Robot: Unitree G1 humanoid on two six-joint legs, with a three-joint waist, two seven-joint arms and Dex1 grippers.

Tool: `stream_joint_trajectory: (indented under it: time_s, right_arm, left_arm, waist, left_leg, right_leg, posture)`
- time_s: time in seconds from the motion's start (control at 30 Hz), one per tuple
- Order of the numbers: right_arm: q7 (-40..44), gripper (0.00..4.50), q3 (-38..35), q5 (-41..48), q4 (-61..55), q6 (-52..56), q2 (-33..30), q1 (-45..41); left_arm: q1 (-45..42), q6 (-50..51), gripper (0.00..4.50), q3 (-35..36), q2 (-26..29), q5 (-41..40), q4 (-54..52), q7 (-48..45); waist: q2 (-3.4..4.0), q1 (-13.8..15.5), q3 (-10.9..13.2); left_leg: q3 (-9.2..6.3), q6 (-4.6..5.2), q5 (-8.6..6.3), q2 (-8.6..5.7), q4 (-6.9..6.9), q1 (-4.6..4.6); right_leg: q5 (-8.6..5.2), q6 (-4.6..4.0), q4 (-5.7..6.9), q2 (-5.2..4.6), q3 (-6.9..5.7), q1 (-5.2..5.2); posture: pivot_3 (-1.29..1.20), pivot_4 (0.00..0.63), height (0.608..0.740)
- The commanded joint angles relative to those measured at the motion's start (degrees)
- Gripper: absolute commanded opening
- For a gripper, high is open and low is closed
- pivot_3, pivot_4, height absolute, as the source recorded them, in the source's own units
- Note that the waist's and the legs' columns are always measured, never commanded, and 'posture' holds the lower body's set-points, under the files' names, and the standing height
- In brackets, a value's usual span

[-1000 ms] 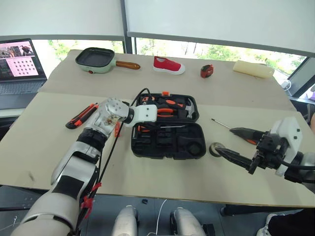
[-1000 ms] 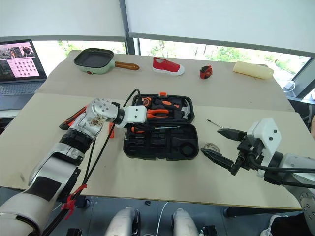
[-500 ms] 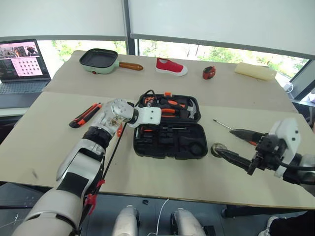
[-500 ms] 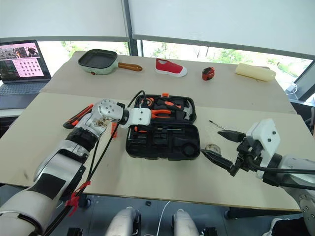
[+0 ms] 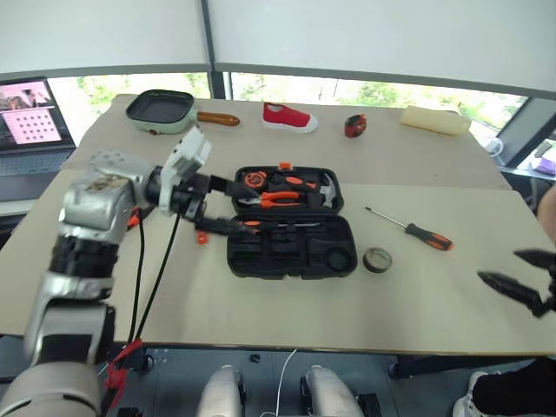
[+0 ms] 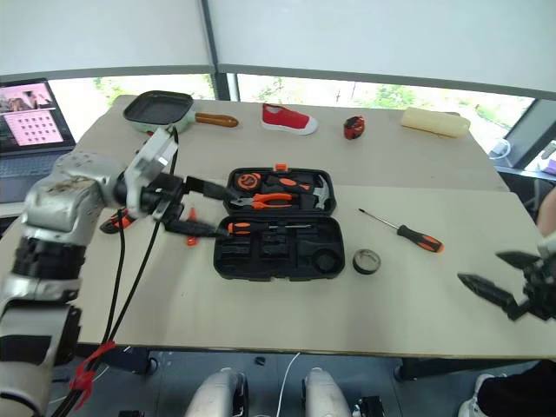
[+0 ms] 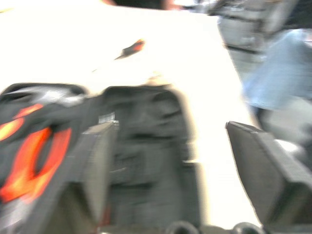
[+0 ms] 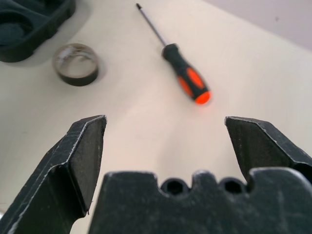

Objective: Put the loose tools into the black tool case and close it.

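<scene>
Case [image 5: 291,228] open, black (orange-handled tools [image 5: 280,197] inside)

Pan [image 5: 161,108], red shoe [image 5: 289,116], tape measure [image 5: 354,126], laptop [image 5: 28,113]

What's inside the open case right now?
The case lies open. Its far half holds orange-handled pliers, a hammer and other orange-and-black tools; an orange-handled tool lies along the middle. The near half's recesses look empty, though they are too dark to be sure.

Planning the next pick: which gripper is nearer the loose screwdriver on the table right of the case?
Right. The right gripper, open and empty, hangs near the table's front right edge, nearer the screwdriver. The left gripper, open, is beside the open tool case, at its left end.
</scene>
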Motion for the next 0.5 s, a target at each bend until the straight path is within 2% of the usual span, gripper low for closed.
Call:
stream_joint_trajectory:
  time_s: [0.03, 0.27, 0.37, 0.5]
  right_arm:
    - [0.72, 4.50, 10.62, -5.32, 8.23, -4.87, -0.74, -10.65]
    - [0.29, 4.50, 30.84, -19.97, 29.53, -14.81, 4.27, -33.45]
    - [-2.50, 4.50, 34.52, -24.31, 39.27, -16.55, 7.05, -40.89]
    - [-0.67, 4.50, 37.01, -26.50, 47.58, -17.94, 9.29, -46.01]
  left_arm:
    - [2.10, 1.78, 4.47, 0.42, 1.55, -2.78, -7.03, 1.20]
    - [6.62, 1.55, 4.47, 0.88, 2.99, -3.30, -14.02, 6.49]
    - [7.34, 2.35, 4.47, 1.33, 3.68, -4.34, -15.40, 7.90]
    - [7.88, 2.10, 4.47, 1.34, 4.61, -4.62, -16.60, 9.15]
  waist:
    - [0.02, 0.02, 0.01]
    - [0.22, 0.02, 0.14]
    - [0.27, 0.16, 0.18]
    - [0.30, 0.46, 0.20]
  left_leg:
    - [0.00, 0.00, 0.00, 0.01, 0.00, 0.03]
    - [0.02, 0.03, -0.02, -0.07, -0.03, -0.04]
    - [0.02, 0.03, -0.02, -0.08, -0.02, -0.09]
    - [0.03, 0.04, -0.02, -0.11, -0.02, -0.20]
  right_leg:
    - [-0.01, -0.02, 0.00, 0.00, 0.00, 0.02]
    - [0.15, -0.32, -0.01, -0.02, 0.06, -0.05]
    - [0.14, -0.32, 0.01, -0.02, 0.05, -0.11]
    - [0.14, -0.31, -0.01, -0.06, 0.07, -0.19]
  posture:
    - [0.00, 0.150, 0.740]
    - [0.00, 0.150, 0.740]
    - [0.00, 0.150, 0.740]
    - [0.00, 0.150, 0.740]
